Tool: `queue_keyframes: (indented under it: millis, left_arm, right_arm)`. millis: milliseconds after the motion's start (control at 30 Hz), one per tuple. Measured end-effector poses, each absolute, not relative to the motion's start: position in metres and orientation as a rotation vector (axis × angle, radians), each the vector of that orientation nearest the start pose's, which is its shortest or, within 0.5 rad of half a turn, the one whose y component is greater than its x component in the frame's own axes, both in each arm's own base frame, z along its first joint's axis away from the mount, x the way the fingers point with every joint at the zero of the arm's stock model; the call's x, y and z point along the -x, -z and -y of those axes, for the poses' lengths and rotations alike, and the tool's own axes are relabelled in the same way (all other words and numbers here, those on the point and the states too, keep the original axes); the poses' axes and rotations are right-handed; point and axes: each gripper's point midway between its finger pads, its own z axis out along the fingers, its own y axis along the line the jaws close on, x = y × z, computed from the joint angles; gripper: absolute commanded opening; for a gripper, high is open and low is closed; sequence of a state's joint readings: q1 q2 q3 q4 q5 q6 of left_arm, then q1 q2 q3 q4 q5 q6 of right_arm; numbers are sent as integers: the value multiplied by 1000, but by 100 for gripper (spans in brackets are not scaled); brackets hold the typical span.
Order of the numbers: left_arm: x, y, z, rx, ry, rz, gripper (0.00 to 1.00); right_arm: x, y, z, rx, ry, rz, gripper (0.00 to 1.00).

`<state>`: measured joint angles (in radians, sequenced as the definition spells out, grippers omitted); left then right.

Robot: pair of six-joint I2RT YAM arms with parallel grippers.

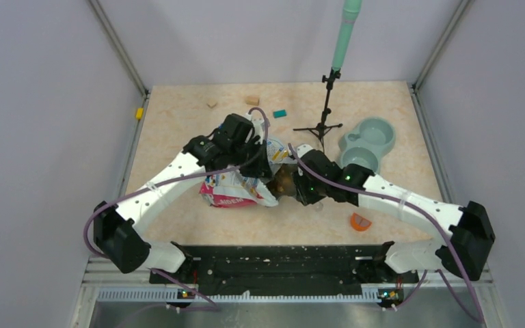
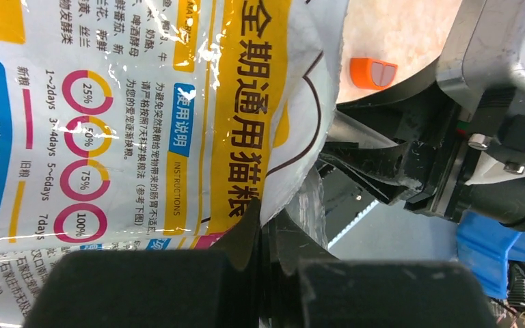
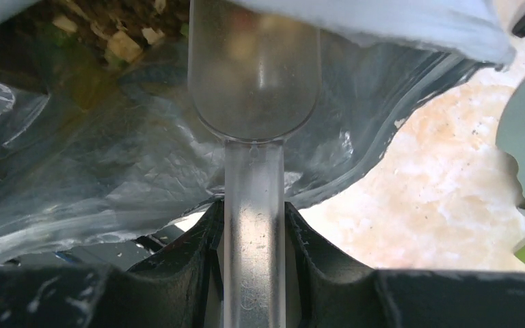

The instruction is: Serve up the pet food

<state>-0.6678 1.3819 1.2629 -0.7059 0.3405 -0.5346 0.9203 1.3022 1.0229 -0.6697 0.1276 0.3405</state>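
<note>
Small brown kibble (image 3: 119, 41) lies loosely heaped inside the open, crinkly printed bag (image 1: 236, 193).

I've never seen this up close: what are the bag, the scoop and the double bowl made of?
The bag: thin plastic film, glossy; it crinkles and throws glare over the print. The scoop: probably hard plastic, clear and slightly frosted; the bag shows through it. The bowl: looks like moulded plastic, matte grey-green, though it is too distant to be sure.

Bag (image 1: 236, 195) near green double bowl (image 1: 366, 145)
</note>
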Motion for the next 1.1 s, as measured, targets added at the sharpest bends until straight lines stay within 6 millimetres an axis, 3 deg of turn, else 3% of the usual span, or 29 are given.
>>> queue_keyframes:
  millis: [133, 267, 367, 467, 633, 733, 833, 933, 1000, 1100]
  left_arm:
    - [-235, -230, 280, -370, 887, -2514, 0]
    - [-253, -250, 262, -350, 792, -2486, 0]
    - [-260, -254, 255, -318, 765, -2473, 0]
    - [-255, -242, 269, -275, 840, -2467, 0]
    - [-211, -185, 327, -331, 962, -2587, 0]
    - [-206, -171, 338, -386, 913, -2668, 0]
    - [-229, -200, 328, -407, 852, -2628, 0]
    - [-257, -232, 302, -378, 801, -2557, 0]
    - [-263, -238, 287, -351, 780, -2545, 0]
    - [-261, -239, 284, -336, 816, -2523, 0]
  right_arm:
    - [-196, -142, -241, 647, -374, -2421, 0]
    - [-200, -147, -248, 628, -402, -2393, 0]
    - [-206, -155, -256, 608, -435, -2361, 0]
    - [-206, -152, -258, 589, -450, -2355, 0]
    - [-191, -113, -234, 595, -384, -2430, 0]
    - [-185, -105, -227, 611, -363, -2454, 0]
    - [-187, -110, -231, 622, -377, -2434, 0]
    - [-197, -132, -241, 619, -404, -2378, 0]
    - [-206, -153, -251, 611, -441, -2322, 0]
    - [-210, -166, -258, 611, -469, -2286, 0]
